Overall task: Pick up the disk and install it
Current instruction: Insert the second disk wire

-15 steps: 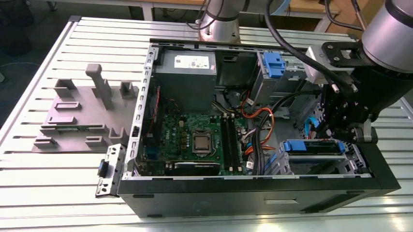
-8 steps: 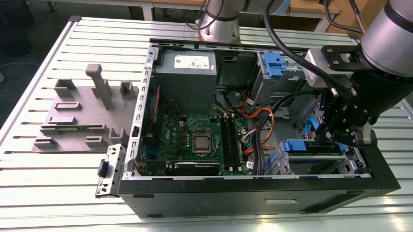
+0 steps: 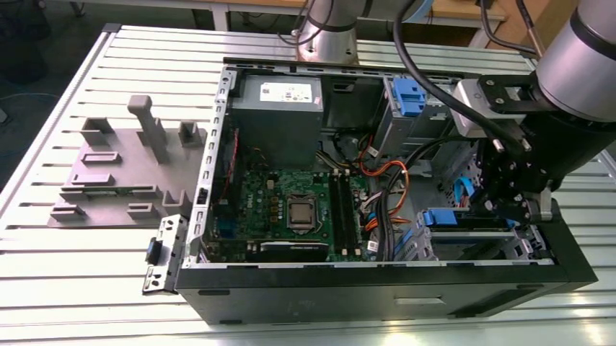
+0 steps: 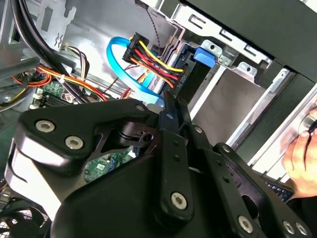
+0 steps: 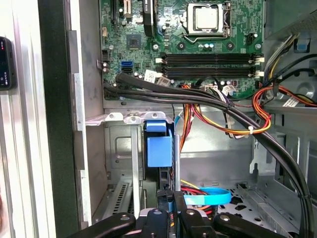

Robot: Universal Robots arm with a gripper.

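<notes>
Your gripper [image 5: 168,204] is down inside the open computer case [image 3: 385,292], at the corner on the exterior view's right. It is clenched on the disk [image 5: 157,144]. You see the disk from its thin edge: a dark, flat slab with a bright blue plastic piece on its end. It stands up in the metal slot of the case, and in the second wrist view the gripper [image 4: 176,111] holds it just below that blue end [image 4: 203,54]. Red, yellow and black wires [image 4: 148,57] and a flat blue cable [image 5: 208,197] hang very close beside the disk. Thick black cables [image 5: 198,96] run across above the slot. The green board [image 5: 208,44] lies past them. A person's hand [image 4: 302,148] is near the case wall. Grey blocks [image 3: 125,166] sit on the counter [image 3: 58,274] beside the case.
</notes>
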